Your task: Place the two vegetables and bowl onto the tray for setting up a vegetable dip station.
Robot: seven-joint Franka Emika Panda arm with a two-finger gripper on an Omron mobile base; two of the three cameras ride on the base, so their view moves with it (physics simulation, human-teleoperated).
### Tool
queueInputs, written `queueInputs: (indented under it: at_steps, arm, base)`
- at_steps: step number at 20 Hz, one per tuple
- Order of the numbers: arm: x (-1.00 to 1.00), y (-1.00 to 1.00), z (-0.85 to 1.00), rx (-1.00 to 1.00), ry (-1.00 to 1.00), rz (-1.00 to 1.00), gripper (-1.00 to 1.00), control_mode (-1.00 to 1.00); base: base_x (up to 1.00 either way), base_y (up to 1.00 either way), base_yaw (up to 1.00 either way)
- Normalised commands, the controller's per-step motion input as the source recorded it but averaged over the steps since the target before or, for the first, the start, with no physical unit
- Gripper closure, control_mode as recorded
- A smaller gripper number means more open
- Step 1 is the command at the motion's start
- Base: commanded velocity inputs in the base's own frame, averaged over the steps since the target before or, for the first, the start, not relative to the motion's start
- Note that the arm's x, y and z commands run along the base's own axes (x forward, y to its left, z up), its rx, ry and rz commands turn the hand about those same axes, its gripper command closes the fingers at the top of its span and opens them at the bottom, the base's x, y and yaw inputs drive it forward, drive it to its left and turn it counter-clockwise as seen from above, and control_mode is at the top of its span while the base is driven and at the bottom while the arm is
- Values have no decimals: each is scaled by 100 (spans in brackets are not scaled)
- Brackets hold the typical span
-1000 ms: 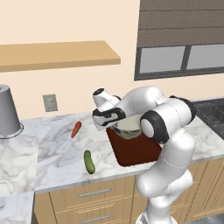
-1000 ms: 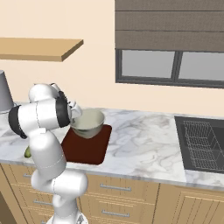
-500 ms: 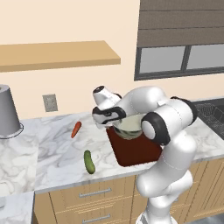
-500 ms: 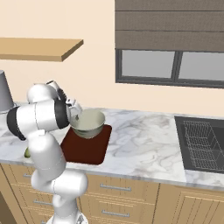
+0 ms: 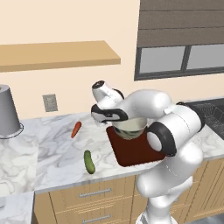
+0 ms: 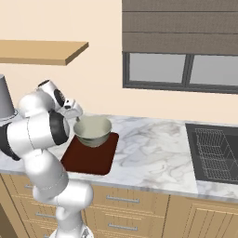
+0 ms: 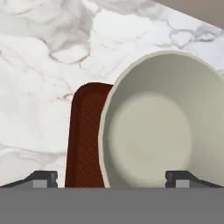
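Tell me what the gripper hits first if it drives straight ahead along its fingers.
Most likely the bowl: the open gripper points into its cream inside, with the fingertips set wide on either side. The tray lies under it. How far off the bowl sits is unclear.

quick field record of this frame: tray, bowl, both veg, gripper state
tray: on marble counter, in front of the arm
bowl: upright on tray, far end
carrot: on counter, left of tray, off it
cucumber: on counter, left of tray, nearer the front edge
gripper: open, above bowl rim, holding nothing
remaining: both vegetables
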Motion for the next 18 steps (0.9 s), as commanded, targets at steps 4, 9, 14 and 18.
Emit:
queueInputs:
  at_steps: [4,9,14,18]
  arm:
    - [-24,15,33,6,-12,-3,-100,-100]
    - [-31,18,27,13,-5,-9,-100,-100]
    - [-30,22,23,13,-1,-10,-100,-100]
    - [-22,27,20,10,0,-6,-100,-100]
  base:
    - [0,0,0]
    - [0,0,0]
    - [0,0,0]
    - [0,0,0]
